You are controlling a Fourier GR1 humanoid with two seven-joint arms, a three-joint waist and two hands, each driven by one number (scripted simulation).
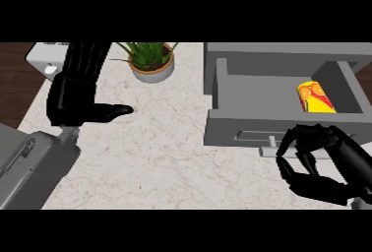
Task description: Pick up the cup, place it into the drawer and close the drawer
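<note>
1. Head view: the orange-patterned cup [315, 97] lies on its side inside the open drawer [232, 93], against its right wall.
2. The right hand [320, 165], fingers curled and holding nothing, sits at the drawer front near the handle [270, 143]; an off-centre push could skew the drawer or roll the cup.
3. The left hand [76, 96], fingers straight, rests beside the potted plant [151, 59]; bare counter [160, 152] lies between.

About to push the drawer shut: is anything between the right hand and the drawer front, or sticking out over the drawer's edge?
Nothing visible. The right hand is just in front of the drawer front, by its handle. The cup lies wholly inside, against the right wall.
</note>
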